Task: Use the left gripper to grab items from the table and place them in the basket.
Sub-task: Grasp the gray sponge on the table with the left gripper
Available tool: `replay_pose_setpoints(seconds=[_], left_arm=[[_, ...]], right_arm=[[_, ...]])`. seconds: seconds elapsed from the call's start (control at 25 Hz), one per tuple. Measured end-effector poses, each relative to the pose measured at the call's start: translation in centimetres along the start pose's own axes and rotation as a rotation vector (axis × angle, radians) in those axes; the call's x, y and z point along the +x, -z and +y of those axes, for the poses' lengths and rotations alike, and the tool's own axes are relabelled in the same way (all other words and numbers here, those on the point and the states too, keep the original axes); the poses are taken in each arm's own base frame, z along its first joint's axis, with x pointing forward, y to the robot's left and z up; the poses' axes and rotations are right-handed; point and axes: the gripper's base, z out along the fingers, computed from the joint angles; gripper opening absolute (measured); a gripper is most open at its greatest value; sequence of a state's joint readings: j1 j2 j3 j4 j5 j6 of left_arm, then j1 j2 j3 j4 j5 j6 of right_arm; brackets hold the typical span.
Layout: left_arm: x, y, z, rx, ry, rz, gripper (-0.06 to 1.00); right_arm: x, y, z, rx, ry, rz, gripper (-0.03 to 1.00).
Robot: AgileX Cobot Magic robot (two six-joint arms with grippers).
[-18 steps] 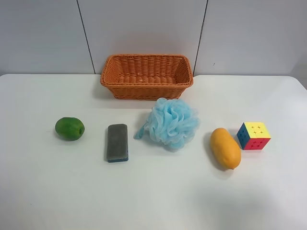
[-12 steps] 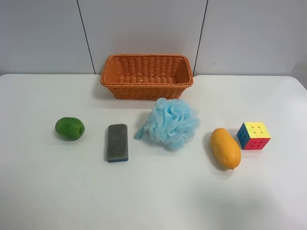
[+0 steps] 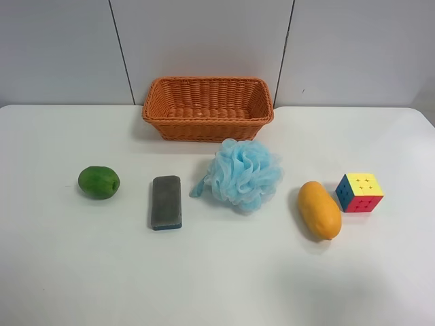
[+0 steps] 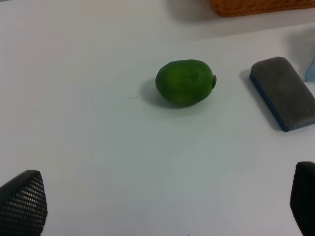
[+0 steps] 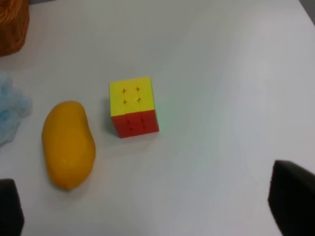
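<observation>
**Left gripper open above the table, nothing held, five items lying out before the basket**

Your left gripper (image 4: 162, 204) has its jaws spread wide with only bare table (image 4: 98, 147) between them. One textured pad (image 4: 22, 201) and one dark finger (image 4: 305, 196) show at the edges of the left wrist view. The fruit (image 4: 186, 82) lies out ahead of the jaws, roughly centred between the two fingers and well apart from both. The block (image 4: 283, 92) lies beside the fruit on the dark finger's side, also clear of the gripper. A strip of the basket (image 4: 256, 6) shows beyond them.

From the exterior high view, reading from its left, everything lies on the near side of the basket (image 3: 207, 129):

- The fruit (image 3: 98, 182) is round and green, well out past the basket's left end.
- The block (image 3: 166, 202) is near the basket's left corner but apart from it. It lies flat, a grey rectangle with rounded corners and a blue edge showing low down, its long side pointing roughly toward the basket.
- The pouf (image 3: 243, 174) is light-blue mesh, just in front of the basket's wall.
- The mango (image 3: 319, 210) is orange, past the basket's right end.
- The cube (image 3: 359, 192) is just beside the mango, yellow face up.

Your right gripper (image 5: 150, 204) is also spread open and empty, with the mango (image 5: 68, 144) and cube (image 5: 133, 105) ahead of it.
</observation>
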State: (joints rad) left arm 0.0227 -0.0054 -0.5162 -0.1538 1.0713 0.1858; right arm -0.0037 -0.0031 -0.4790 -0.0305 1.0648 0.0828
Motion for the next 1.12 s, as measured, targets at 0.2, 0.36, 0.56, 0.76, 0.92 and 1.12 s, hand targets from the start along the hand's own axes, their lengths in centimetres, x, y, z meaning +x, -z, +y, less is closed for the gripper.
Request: replay_pose_setpoints(seconds=[0.2,0.36,0.56,0.76,0.92,1.12], left_arm=[[-0.3,0.1,0.0,-0.001,0.016,-0.002,0.99],[-3.1,-0.3,0.5,-0.008,0.042,0.079,0.99],[-8.7,-3.2,1.6,0.002,0.07,0.26,0.99],[-13.0,-8.7,2.4,0.028,0.09,0.421,0.99],[-14.6,-13.7,1.5,0.05,0.067,0.529,0.99],[-14.8,-19.1,-2.6,0.063,0.075,0.65,0.99]], right_arm=[[0.0,0.0,0.0,0.0,0.0,0.0,0.99],[0.0,0.0,0.0,0.0,0.0,0.0,0.99],[0.0,0.0,0.0,0.0,0.0,0.0,0.99],[0.0,0.0,0.0,0.0,0.0,0.0,0.99],[0.0,0.0,0.0,0.0,0.0,0.0,0.99],[0.0,0.0,0.0,0.0,0.0,0.0,0.99]])
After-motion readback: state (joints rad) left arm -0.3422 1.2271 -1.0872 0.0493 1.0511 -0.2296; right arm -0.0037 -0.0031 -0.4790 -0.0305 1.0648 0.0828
